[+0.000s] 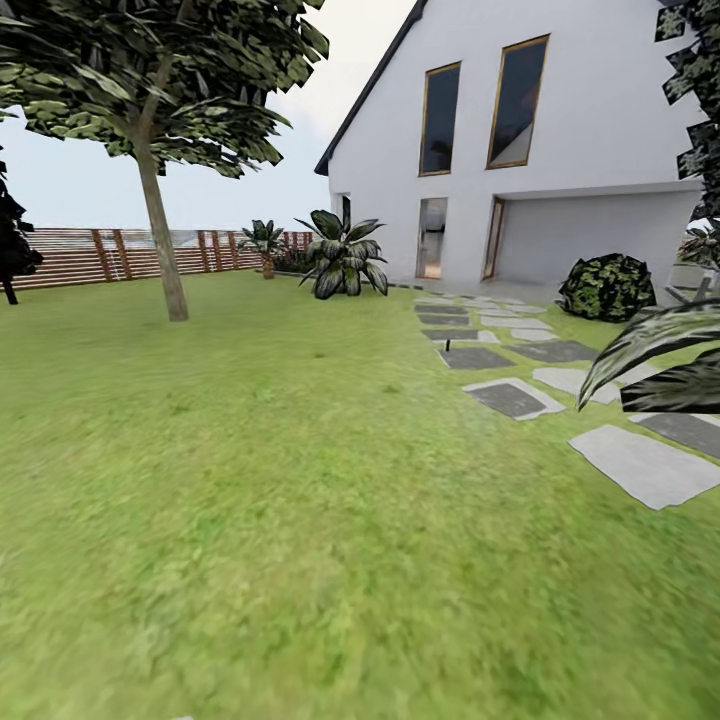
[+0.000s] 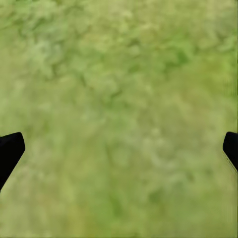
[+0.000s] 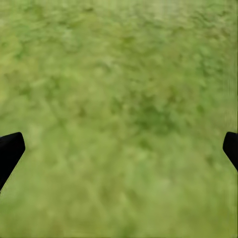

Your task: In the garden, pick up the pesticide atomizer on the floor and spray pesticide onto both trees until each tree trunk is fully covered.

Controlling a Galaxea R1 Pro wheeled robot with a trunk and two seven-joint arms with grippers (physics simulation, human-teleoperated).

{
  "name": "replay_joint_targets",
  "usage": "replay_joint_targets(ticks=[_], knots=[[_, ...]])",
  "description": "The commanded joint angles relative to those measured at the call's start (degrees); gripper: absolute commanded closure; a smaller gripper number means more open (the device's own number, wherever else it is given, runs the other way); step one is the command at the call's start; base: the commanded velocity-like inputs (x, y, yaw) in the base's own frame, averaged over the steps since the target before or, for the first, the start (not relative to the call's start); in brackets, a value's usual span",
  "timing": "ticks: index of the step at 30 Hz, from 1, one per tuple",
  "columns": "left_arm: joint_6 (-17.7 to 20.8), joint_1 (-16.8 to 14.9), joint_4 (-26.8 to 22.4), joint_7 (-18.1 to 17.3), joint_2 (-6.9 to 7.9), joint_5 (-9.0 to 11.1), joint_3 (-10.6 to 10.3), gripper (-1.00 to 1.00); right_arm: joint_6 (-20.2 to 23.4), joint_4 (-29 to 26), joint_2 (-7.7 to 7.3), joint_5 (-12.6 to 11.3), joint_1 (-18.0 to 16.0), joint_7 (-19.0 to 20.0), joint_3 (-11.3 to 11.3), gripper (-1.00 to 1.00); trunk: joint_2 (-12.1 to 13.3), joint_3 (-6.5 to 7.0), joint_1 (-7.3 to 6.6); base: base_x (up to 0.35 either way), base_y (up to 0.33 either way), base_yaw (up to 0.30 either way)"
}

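A tree (image 1: 150, 90) with a grey-brown trunk (image 1: 165, 250) stands on the lawn at the far left, well ahead of me. The grass floor (image 1: 300, 520) spreads across the head view. In the left wrist view my left gripper (image 2: 119, 148) hangs open over bare grass, with its black fingertips (image 2: 10, 151) far apart at the picture's edges. My right gripper (image 3: 119, 148) is open the same way over grass, its dark fingertips (image 3: 10, 151) spread wide. Nothing lies between either pair. A tiny dark upright object (image 1: 447, 346) stands by a stepping stone, too small to identify.
Grey stepping stones (image 1: 640, 465) run from the right foreground to a white house (image 1: 560, 150). A round bush (image 1: 607, 288) sits by the house and a broad-leaved plant (image 1: 343, 255) by the lawn's far edge. Large leaves (image 1: 660, 360) hang in close at right. A slatted fence (image 1: 100, 255) and a dark tree (image 1: 12, 245) close the left.
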Motion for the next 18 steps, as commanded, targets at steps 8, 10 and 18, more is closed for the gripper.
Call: replay_joint_targets(ticks=[8,10,18], knots=[[0.00,0.00,0.00,0.00,0.00,0.00,0.00,-1.00,0.00,0.00,0.00,0.01,0.00,0.01,0.00,-1.00,0.00,0.00,0.00,0.338,0.000,-0.025],[0.01,0.00,0.00,0.00,0.00,0.00,0.00,-1.00,0.00,0.00,0.00,0.01,0.00,0.02,0.00,-1.00,0.00,0.00,0.00,0.338,0.000,-0.158],[0.00,0.00,0.00,0.00,0.00,0.00,0.00,-1.00,0.00,0.00,0.00,0.00,0.00,0.03,0.00,-1.00,0.00,0.00,0.00,0.338,0.000,-0.242]])
